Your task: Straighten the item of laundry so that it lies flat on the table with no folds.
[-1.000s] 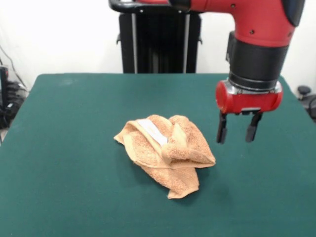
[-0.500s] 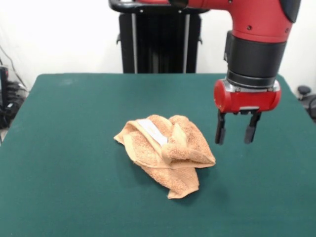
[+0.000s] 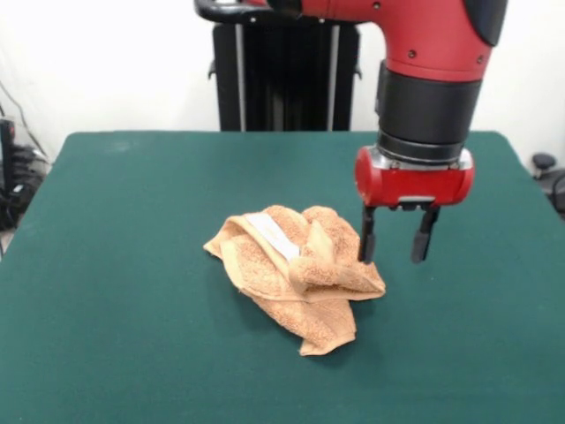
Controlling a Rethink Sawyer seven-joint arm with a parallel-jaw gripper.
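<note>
The orange-tan towel (image 3: 298, 275) lies crumpled in a heap near the middle of the dark green table (image 3: 124, 291), with its white label (image 3: 273, 236) on top at the left. Several folds overlap, and one corner points toward the front edge. My gripper (image 3: 394, 253) hangs open and empty from the red arm, just at the towel's right edge and slightly above the table. One finger (image 3: 366, 241) overlaps the towel's right side in the picture; I cannot tell whether it touches.
The black pedestal (image 3: 282, 75) stands at the table's far side. Cables and equipment (image 3: 13, 177) sit off the table at the left, and a dark object (image 3: 547, 172) at the right.
My gripper has moved left toward the towel, from just clear of it to its right edge, staying open. The towel has not moved.
</note>
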